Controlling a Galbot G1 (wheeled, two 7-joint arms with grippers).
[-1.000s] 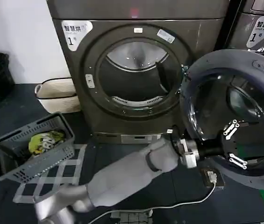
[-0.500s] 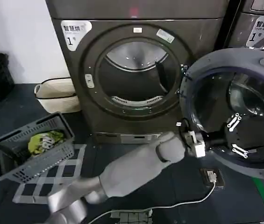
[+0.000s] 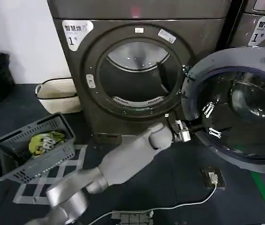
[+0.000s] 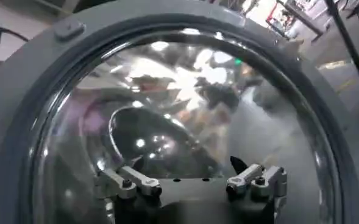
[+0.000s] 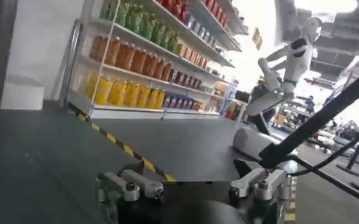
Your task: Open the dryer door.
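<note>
The dryer (image 3: 76,70) stands in front of me with its round opening (image 3: 134,77) uncovered. The dryer door (image 3: 235,65) is swung out to the right, its grey inner face and bulging glass turned toward me. My left arm reaches from the lower left to that door. My left gripper (image 3: 212,121) is open just in front of the glass near its hinge side, with nothing between its fingers. In the left wrist view the door's grey rim (image 4: 21,122) rings the glass beyond my left gripper (image 4: 191,179). My right gripper (image 5: 194,182) is open, facing away over bare floor.
A grey basket (image 3: 10,154) with yellow-green laundry sits on the floor at the left, a cream woven basket (image 3: 57,93) behind it. A neighbouring machine (image 3: 259,28) stands behind the open door. A small box with a cable (image 3: 212,178) lies on the floor below the door.
My left gripper has moved up and left across the door's inner face, toward the hinge side, and the forearm has risen. The door has stayed swung out.
</note>
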